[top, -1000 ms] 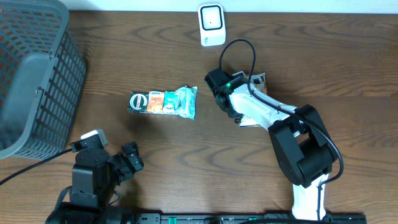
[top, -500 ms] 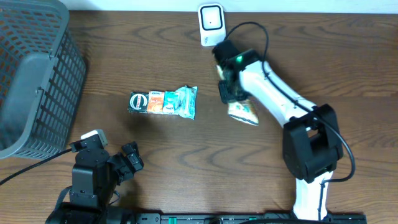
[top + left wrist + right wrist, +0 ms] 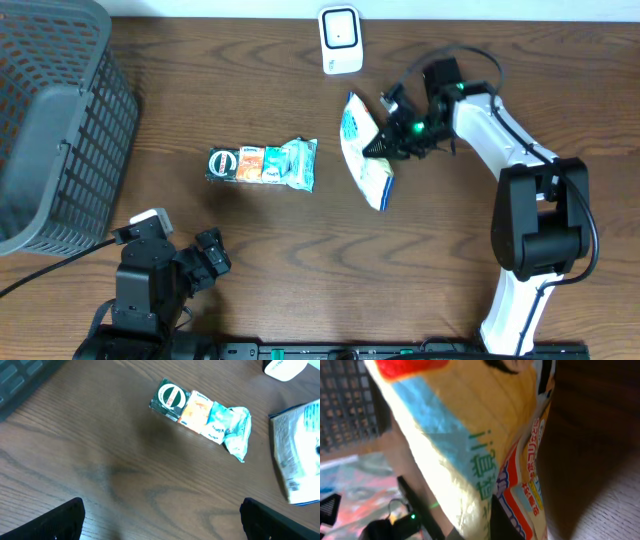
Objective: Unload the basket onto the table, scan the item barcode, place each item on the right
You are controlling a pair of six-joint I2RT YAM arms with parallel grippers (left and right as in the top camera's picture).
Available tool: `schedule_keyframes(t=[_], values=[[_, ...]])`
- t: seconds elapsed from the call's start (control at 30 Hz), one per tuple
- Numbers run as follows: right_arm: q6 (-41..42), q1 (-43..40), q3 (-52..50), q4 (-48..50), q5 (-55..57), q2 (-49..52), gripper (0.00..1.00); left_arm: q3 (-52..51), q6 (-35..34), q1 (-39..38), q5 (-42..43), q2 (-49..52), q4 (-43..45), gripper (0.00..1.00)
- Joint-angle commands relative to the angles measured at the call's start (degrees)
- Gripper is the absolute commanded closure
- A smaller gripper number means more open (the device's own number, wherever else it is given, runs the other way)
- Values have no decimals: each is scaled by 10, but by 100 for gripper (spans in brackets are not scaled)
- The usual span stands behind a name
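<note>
Right gripper (image 3: 390, 143) pinches the pack of cleaning wipes just below the barcode scanner (image 3: 340, 38); left gripper (image 3: 208, 260) hangs wide open, well away from it.

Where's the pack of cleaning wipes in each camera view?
Overhead: pack of cleaning wipes centre right, held by the right gripper.
Left wrist: cut off at right edge.
Right wrist: fills most of the frame.
Shared landmark: grey basket, top left in every view.

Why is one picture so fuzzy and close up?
Right wrist view: the pack of cleaning wipes fills the frame, too near, so it blurs. Left wrist view: a little soft, even light on the table. Overhead view: sharp, a green glow near the right end effector.
</note>
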Motion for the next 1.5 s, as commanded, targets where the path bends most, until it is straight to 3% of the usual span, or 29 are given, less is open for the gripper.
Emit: schedule_keyframes(t=[0.0,0.1,0.17,0.33,0.4,0.47,0.67,0.83,0.9,1.17,1.47], values=[[-2,-23,-65,35,-69,-17,99,1,1,1,-2,-3,0,2],[20,-47,-85,42,-11,-17,98,1,1,1,-2,-3,1,2],[32,-64,-80,33,20,-21,93,1,1,1,-2,-3,0,2],[32,-104,-31,-32,99,-43,65,1,1,1,-2,-3,0,2],[32,-112,-2,-71,149,-56,50,1,1,1,-2,-3,0,2],[32,-115,25,-107,188,-71,47,1,1,1,-2,-3,0,3],[26,-88,52,-140,216,-115,55,1,1,1,-2,-3,0,3],[28,-21,48,-132,281,-117,91,1,1,1,-2,-3,0,2],[38,5,43,-122,314,-114,96,1,1,1,-2,-3,0,2],[141,92,22,-96,496,-64,99,1,1,1,-2,-3,0,2],[153,105,17,-112,502,17,99,1,1,1,-2,-3,0,2]])
